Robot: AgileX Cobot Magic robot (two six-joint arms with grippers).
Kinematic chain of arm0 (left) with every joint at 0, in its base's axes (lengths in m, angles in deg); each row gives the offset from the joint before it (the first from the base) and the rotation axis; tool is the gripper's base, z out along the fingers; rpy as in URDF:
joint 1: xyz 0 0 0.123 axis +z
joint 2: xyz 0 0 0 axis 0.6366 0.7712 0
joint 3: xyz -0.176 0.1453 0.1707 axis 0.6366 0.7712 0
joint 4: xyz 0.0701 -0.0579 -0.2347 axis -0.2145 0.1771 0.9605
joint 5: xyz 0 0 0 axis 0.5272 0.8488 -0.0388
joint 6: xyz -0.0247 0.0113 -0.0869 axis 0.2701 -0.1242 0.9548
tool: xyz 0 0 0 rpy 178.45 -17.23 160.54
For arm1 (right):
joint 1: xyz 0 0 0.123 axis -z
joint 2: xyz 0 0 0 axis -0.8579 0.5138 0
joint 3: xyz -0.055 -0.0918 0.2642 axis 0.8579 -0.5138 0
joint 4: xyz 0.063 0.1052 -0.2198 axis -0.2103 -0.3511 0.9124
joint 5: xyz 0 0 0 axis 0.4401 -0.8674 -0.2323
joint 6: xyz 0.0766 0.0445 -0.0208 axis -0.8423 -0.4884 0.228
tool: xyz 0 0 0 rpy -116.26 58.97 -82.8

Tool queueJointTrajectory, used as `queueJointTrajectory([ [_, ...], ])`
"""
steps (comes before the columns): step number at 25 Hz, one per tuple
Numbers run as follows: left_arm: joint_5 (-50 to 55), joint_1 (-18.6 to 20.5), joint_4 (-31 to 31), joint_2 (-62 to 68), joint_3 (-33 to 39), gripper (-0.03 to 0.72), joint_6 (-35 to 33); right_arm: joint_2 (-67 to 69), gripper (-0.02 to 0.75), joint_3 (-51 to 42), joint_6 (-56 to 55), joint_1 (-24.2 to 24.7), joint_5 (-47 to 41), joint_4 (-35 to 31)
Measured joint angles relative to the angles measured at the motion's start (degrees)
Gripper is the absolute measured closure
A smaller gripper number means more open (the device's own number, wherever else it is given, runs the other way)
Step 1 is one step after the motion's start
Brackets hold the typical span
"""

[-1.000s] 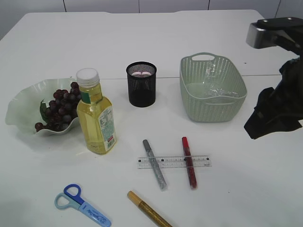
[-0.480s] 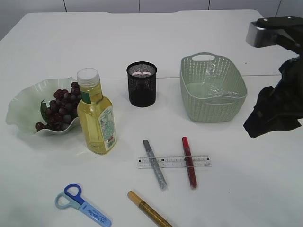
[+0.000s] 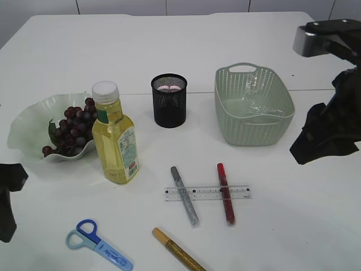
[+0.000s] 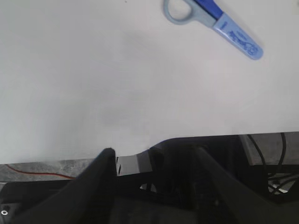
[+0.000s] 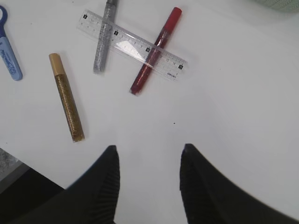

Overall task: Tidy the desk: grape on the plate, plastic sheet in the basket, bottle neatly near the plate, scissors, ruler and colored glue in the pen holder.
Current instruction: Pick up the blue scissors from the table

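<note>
1. Left gripper (image 4: 154, 163) has just come into the exterior view at the lower left edge; it was absent half a second ago. Jaws parted, nothing between them.
2. Scissors (image 4: 215, 21) lie ahead of it and to its right, well apart, flat on the table (image 4: 93, 84).
3. Right gripper (image 5: 148, 172) unchanged: jaws apart, empty. Ruler (image 5: 131, 45) lies ahead of it, with the silver glue (image 5: 103, 37) and red glue (image 5: 154, 51); gold glue (image 5: 67, 98) ahead-left.
4. Judgement: the scissors pick is starting; the pen holder (image 3: 168, 100) lacks all five items.
</note>
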Motion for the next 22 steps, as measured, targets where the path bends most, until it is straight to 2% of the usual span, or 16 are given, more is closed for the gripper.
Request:
queueJointTrajectory([
  [4, -1.83, -7.89, -0.9, 0.0, 0.0, 0.309, 6.82, 0.0, 0.42, 0.0, 0.24, 0.0, 0.0, 0.0],
  [6, -3.8, -10.23, -1.14, 0.0, 0.0, 0.309, 11.37, 0.0, 0.42, 0.0, 0.27, 0.0, 0.0, 0.0],
  [16, -14.47, -12.06, 0.71, 0.24, 0.0, 0.309, 40.75, 0.0, 0.42, -0.13, 0.4, 0.0, 0.15, -0.19],
  [22, -16.15, -18.14, -2.56, 3.84, 0.0, 0.309, 58.94, 0.0, 0.42, -0.13, 0.4, 0.0, 0.24, -0.19],
])
